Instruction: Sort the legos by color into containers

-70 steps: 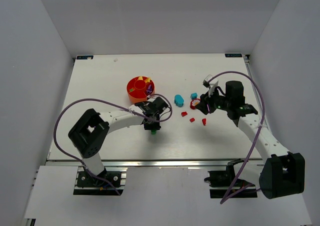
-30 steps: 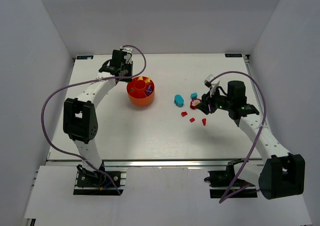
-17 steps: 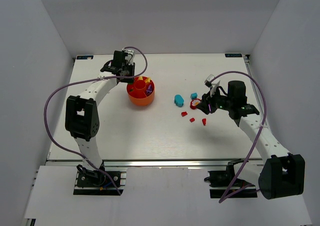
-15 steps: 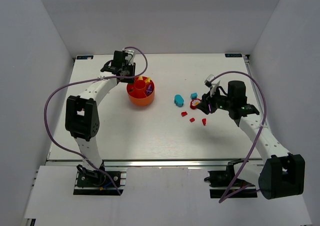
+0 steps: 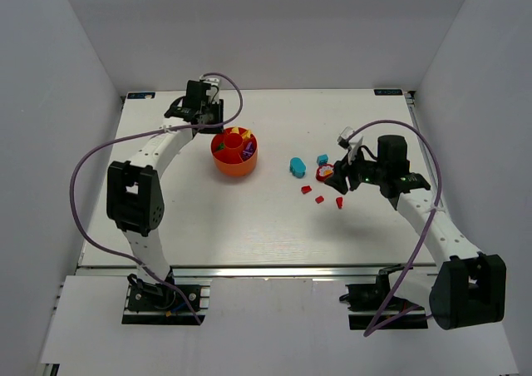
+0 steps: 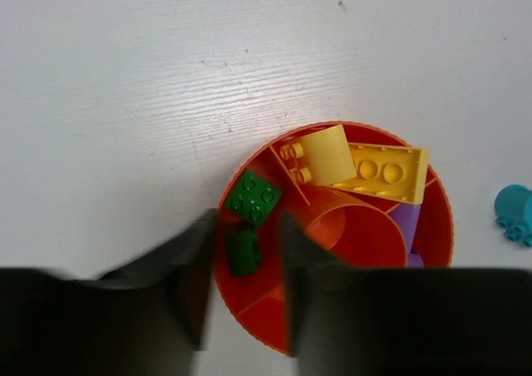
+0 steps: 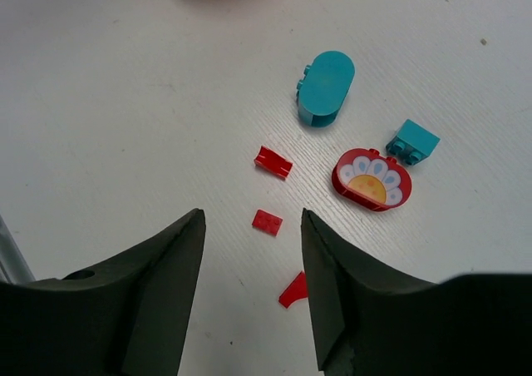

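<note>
The orange tub stands left of the table's middle. My left gripper hovers open and empty over its back left rim. In the left wrist view the blurred fingers straddle a compartment holding a green 2x2 brick and a small green piece. Yellow bricks and a purple piece lie in other compartments. My right gripper is open above three small red pieces.
A teal oval piece, a small teal brick and a red flower-printed piece lie on the table beyond the right gripper. In the top view they sit between the tub and the right arm.
The left arm swung from the table's middle, where it held a green piece, to the tub's back left rim. The green piece now lies in the tub. The right arm barely moved.
</note>
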Controlling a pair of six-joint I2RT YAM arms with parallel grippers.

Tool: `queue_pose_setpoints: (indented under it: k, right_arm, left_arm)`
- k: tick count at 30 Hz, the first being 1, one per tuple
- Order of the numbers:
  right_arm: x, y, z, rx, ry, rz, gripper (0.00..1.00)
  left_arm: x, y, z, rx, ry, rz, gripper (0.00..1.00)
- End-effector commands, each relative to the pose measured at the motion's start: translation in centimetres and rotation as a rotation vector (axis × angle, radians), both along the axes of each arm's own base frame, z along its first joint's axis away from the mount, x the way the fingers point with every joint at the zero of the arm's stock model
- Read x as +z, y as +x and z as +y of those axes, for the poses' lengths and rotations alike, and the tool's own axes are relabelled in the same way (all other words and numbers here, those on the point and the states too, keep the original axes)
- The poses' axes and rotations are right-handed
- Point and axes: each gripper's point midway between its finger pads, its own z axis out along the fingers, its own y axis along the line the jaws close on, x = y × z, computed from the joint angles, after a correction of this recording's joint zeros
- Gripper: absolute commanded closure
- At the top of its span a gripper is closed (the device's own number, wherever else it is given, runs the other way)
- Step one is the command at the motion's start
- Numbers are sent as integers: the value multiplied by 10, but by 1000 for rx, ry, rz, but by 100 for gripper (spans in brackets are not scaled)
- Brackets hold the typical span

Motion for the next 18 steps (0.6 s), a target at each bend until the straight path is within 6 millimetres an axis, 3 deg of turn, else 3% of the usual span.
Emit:
queue_pose_setpoints:
  k: [1,3,4,6,7,9,10,11,12,15,17,18]
  right_arm:
    - [6,5,2,69,-33,-75,45]
    - [3,10,0,81,-67,-92,58]
    - [-6,12,-3,81,-94,-70,63]
    - [-8,22,-4,128,-138,-103,67]
    - [-13,19,-3,165,-159,-93,60]
    - [-20,23,-3,283,-231,-169,41]
    - [-19,17,0,350,-239,-182,32]
    - [-21,18,-1,396,-261,-211,16]
    - [-27,20,1,523,-320,-323,11]
    - [-48,18,-1,722,-417,-428,11]
    - [-49,28,1,776,-454,-480,11]
    - [-60,33,-1,827,-486,-490,11]
  left_arm:
    - [83,-7,9,75,-63,-179,64]
    - [99,-24,3,46,-126,-209,79]
    - [109,-42,-2,11,-174,-238,88]
    - [113,-63,-15,-67,-255,-249,90]
    - [111,-88,-32,-177,-327,-244,85]
    - [107,-114,-49,-302,-401,-224,67]
    - [106,-129,-61,-392,-452,-213,55]
    - [107,-142,-63,-426,-469,-215,39]
    - [87,-154,-64,-444,-477,-171,34]
    - [74,-170,-56,-447,-444,-156,30]
    - [72,-169,-49,-413,-376,-180,30]
    - [76,-170,-46,-412,-359,-196,29]
